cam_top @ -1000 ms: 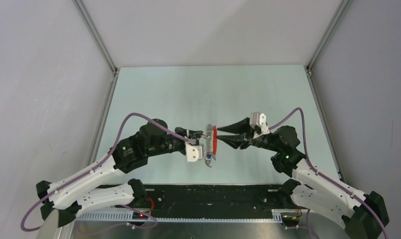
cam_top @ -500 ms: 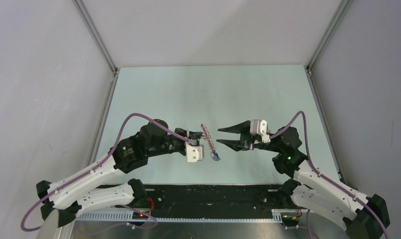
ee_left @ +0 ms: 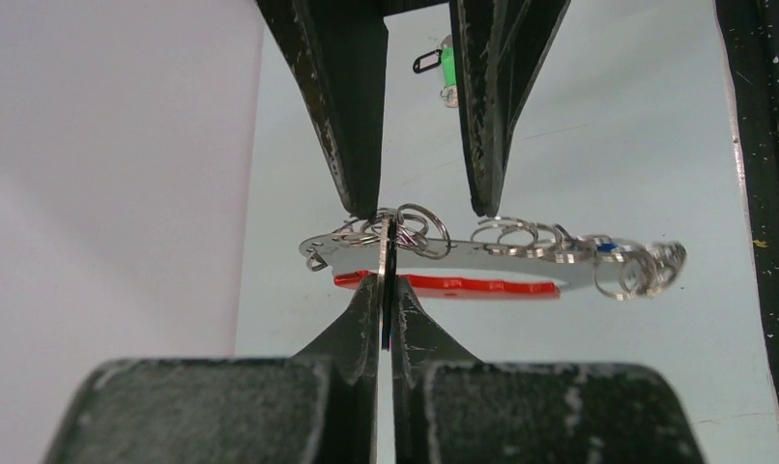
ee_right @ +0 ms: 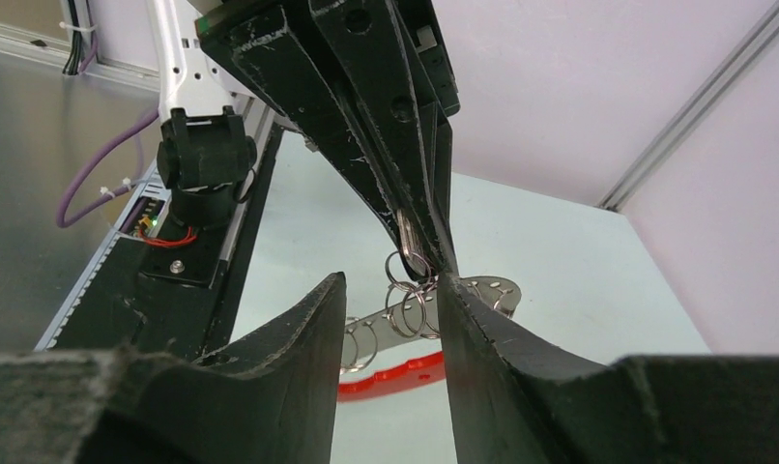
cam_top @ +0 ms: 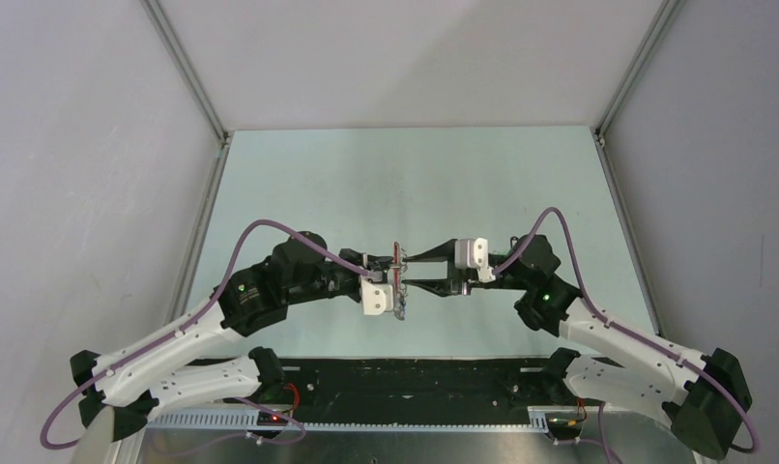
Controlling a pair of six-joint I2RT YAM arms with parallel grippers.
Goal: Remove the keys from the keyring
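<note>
My left gripper [ee_left: 386, 282] is shut on a thin silver key [ee_left: 385, 253], seen edge-on, and holds the keyring [ee_left: 463, 287] in the air. The keyring is a red oval loop with a silver holed bar [ee_left: 521, 253], several thin rings [ee_right: 410, 300] and a blue tag [ee_left: 608, 247]. My right gripper [ee_right: 390, 290] is open, with its fingers [ee_left: 342, 106] on either side of the ring cluster next to the left fingertips. In the top view the two grippers [cam_top: 393, 275] [cam_top: 406, 272] meet tip to tip over the table's middle, with the red loop [cam_top: 397, 254] between them.
A second key bunch with a bright green tag [ee_left: 447, 66] lies on the pale green table [cam_top: 366, 184] beyond the keyring. Grey walls stand on three sides. The black base rail [cam_top: 405, 382] runs along the near edge.
My right gripper has moved left, from clear of the keyring to straddling its rings. The keyring has turned edge-on to the top camera in the left gripper. The left arm has barely moved.
</note>
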